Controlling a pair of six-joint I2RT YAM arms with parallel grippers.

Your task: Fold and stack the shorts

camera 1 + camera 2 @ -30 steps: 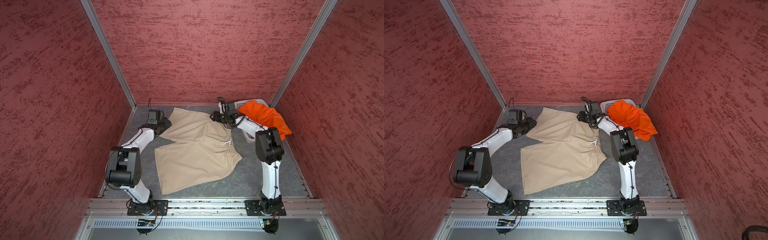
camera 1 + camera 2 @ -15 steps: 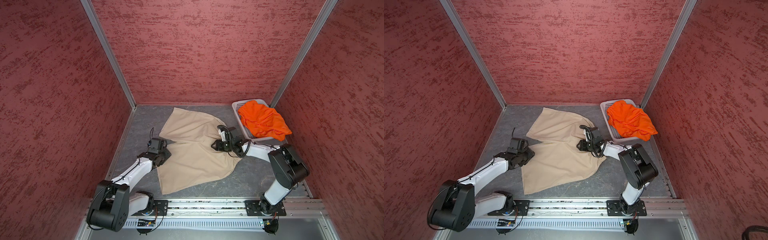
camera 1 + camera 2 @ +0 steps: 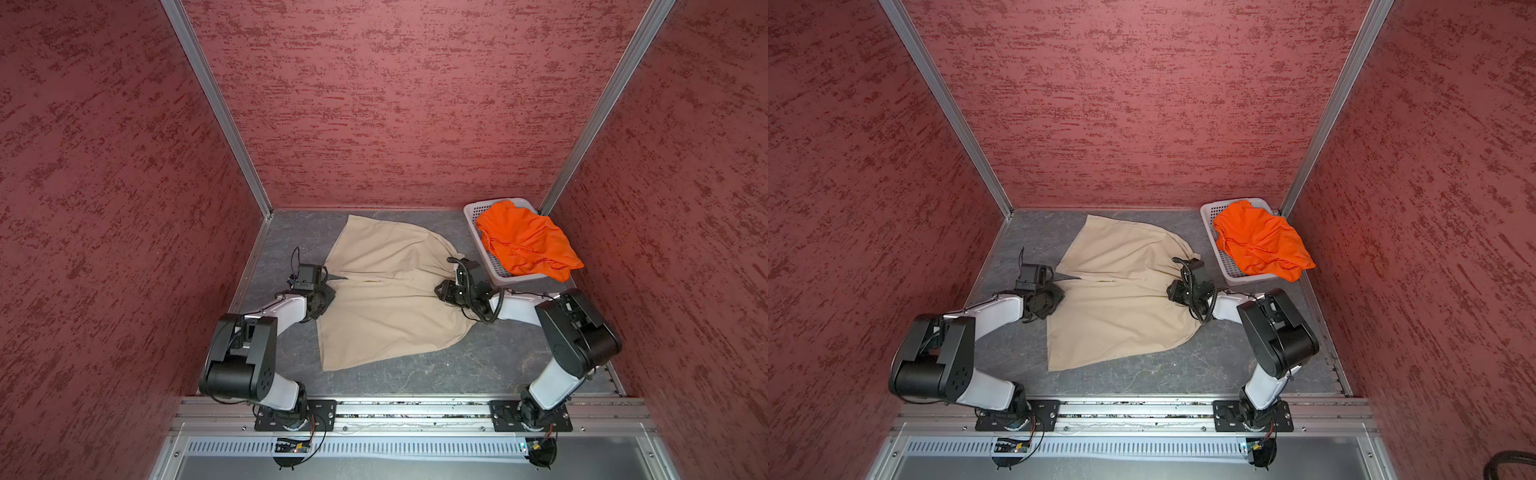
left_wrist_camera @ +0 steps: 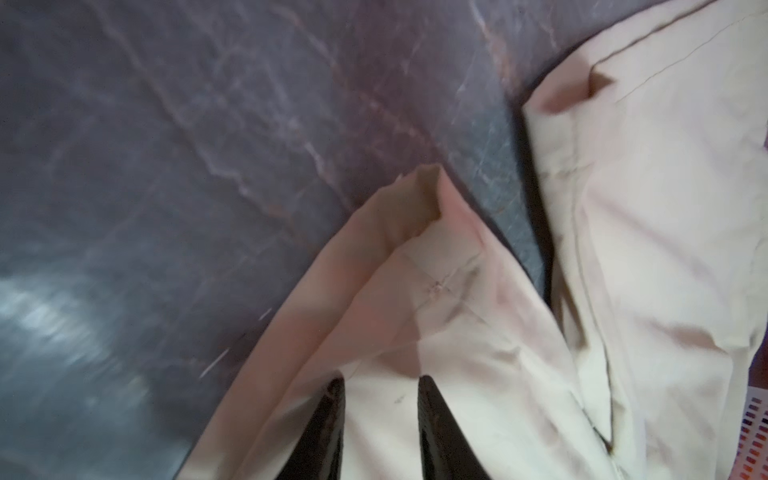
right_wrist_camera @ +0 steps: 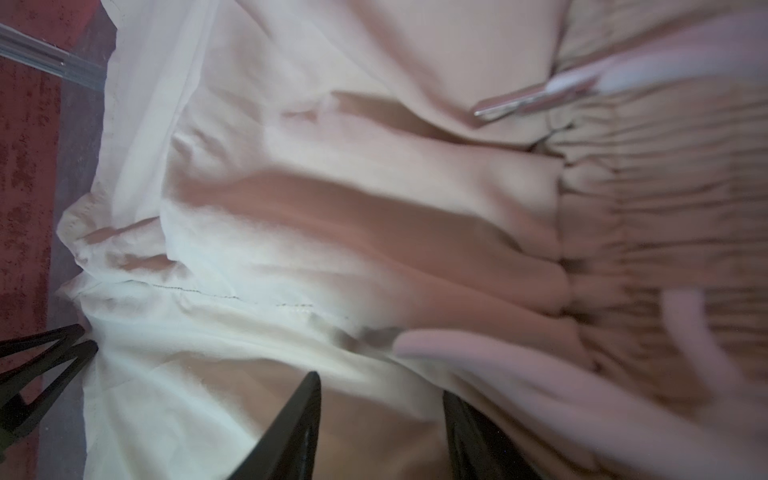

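Note:
The beige shorts (image 3: 386, 299) (image 3: 1121, 299) lie spread on the grey table, waist to the right, legs to the left. My left gripper (image 3: 331, 296) (image 4: 382, 386) rests at the inner hem corner of the near leg. Its jaws stand a little apart, with flat cloth (image 4: 644, 249) between them. My right gripper (image 3: 439, 289) (image 5: 382, 395) sits on the middle of the gathered waistband, by the white drawstring (image 5: 478, 353). Its jaws are wide apart over cloth (image 5: 332, 208). The orange shorts (image 3: 523, 241) (image 3: 1258, 239) lie crumpled in the basket.
A white perforated basket (image 3: 471, 208) (image 3: 1208, 208) stands at the back right corner, next to the right arm. Red walls close in the table on three sides. A metal rail (image 3: 415, 409) runs along the front edge.
Both grippers came back from the far edge of the beige shorts to its middle line, left at the near leg's inner hem corner, right at the waistband. The left jaws have narrowed.

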